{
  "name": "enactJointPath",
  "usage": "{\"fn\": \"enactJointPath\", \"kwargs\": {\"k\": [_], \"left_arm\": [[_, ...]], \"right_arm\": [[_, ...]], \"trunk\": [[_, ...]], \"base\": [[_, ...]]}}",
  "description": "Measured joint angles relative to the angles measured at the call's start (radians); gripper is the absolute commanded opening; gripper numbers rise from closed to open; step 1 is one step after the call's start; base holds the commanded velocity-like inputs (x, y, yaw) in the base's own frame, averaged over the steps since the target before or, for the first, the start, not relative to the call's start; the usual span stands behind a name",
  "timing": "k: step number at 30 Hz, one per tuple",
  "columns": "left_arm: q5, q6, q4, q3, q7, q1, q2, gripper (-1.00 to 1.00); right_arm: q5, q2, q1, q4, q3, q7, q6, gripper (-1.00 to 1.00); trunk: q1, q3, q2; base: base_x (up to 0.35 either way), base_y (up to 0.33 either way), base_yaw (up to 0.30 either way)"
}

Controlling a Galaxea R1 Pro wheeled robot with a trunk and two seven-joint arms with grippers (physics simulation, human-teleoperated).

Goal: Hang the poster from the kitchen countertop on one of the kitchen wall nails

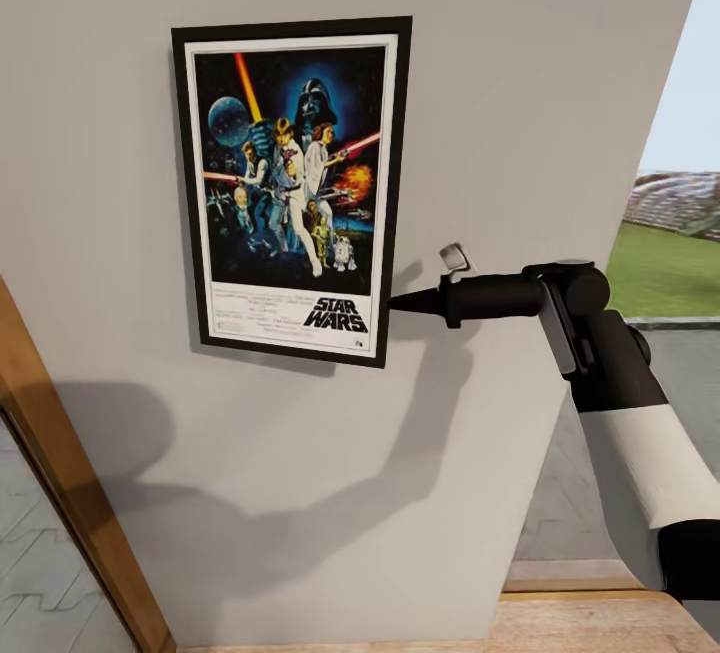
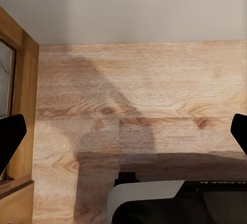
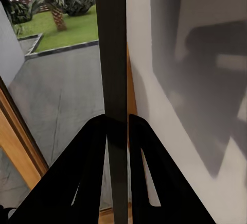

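The Star Wars poster is held a little off the light-grey wall, upright and slightly tilted. My right gripper reaches in from the right and is shut on the poster's lower right edge. In the right wrist view the poster's thin edge runs straight between the two black fingers, which pinch it. No nail head can be made out; any nail behind the poster is hidden. My left gripper is open, its fingertips wide apart over a wooden floor. The countertop is out of view.
A wooden door frame slants up the lower left. The wall ends at the right, where an opening looks out on grey paving and a lawn. Wooden flooring lies at the wall's foot.
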Motion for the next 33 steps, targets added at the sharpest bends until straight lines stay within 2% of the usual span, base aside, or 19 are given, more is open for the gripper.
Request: {"fn": "enactJointPath", "kwargs": {"k": [33], "left_arm": [[0.000, 0.000, 0.000, 0.000, 0.000, 0.000, 0.000, 1.00]], "right_arm": [[0.002, 0.000, 0.000, 0.000, 0.000, 0.000, 0.000, -1.00]], "trunk": [[0.000, 0.000, 0.000]], "base": [[0.000, 0.027, 0.000]]}}
